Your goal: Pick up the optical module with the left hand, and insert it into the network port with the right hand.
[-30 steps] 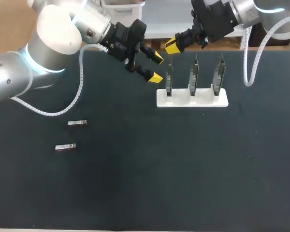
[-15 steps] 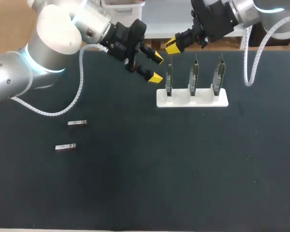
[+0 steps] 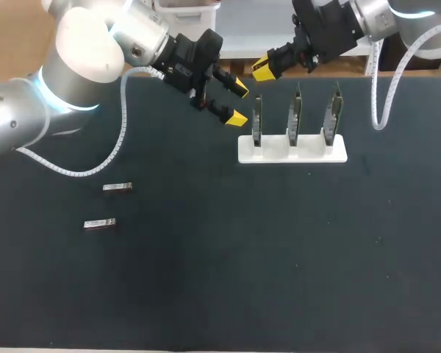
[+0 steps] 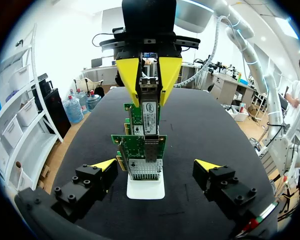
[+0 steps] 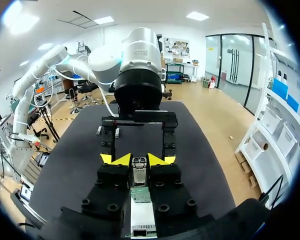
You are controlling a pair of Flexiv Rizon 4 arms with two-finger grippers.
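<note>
Right fingers pinch the optical module above the card rack; left fingers spread wide beside it.

Card rack just beside left gripper

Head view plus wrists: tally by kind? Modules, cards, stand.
Optical modules: 3 (two lying loose, one in the right claw, module at)
Network cards: 3
White stand: 1
Total: 7
</note>
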